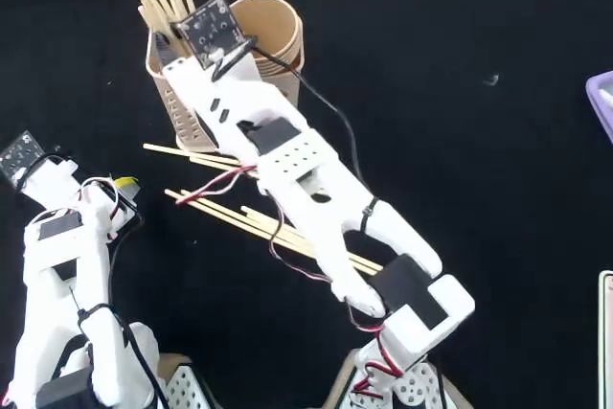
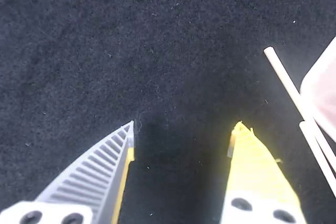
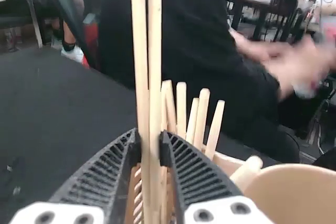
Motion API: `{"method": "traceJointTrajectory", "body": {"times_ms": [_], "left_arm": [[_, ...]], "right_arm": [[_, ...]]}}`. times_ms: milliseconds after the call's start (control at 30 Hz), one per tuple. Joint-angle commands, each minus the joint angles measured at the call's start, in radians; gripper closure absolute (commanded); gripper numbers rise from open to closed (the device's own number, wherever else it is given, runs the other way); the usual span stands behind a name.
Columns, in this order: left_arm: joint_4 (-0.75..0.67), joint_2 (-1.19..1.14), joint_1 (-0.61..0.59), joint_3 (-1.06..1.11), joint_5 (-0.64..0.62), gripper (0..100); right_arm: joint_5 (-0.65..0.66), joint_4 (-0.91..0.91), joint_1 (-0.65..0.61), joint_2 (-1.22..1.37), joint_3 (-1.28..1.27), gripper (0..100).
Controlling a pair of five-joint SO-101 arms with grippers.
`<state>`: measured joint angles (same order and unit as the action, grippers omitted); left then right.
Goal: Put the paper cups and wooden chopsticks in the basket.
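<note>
Wooden, pale and round, two long chopsticks (image 3: 147, 66) stand upright between the ribbed black jaws of the right tool (image 3: 149, 136), which is clamped tight on them. They rise over a tan perforated basket (image 1: 180, 112) near the far edge of the bench, toward its left corner. More wooden chopsticks (image 3: 198, 114) stand on end inside the basket, beside brown paper cups (image 1: 276, 24) nested together in it. Several loose wooden chopsticks (image 1: 215, 210) lie flat on the black cloth-covered bench (image 1: 479, 160), between the basket and the near edge, partly under the right arm. By the left edge, the left tool (image 2: 185, 125) hangs just above the cloth, spread wide with nothing in it and two loose chopstick ends just beside it. A purple object (image 1: 601, 98) sits at the right edge.
</note>
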<state>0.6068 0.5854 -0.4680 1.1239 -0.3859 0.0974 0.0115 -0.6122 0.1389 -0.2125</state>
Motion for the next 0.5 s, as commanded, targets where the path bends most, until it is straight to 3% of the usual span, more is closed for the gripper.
{"method": "traceJointTrajectory", "body": {"times_ms": [0, 167, 367, 467], "left_arm": [[-0.014, 0.015, 0.013, -0.004, -0.011, 71], [-0.014, 0.015, 0.015, -0.004, -0.011, 71], [-0.014, 0.015, 0.015, -0.004, -0.011, 71], [-0.014, 0.015, 0.015, -0.004, -0.011, 71]], "right_arm": [[0.002, 0.029, -0.006, -0.062, -0.035, 98.7], [0.002, 0.029, -0.006, -0.111, -0.065, 98.4], [0.002, 0.021, -0.012, -0.124, -0.067, 80.5], [0.002, 0.021, -0.011, -0.139, -0.053, 80.2]]}}
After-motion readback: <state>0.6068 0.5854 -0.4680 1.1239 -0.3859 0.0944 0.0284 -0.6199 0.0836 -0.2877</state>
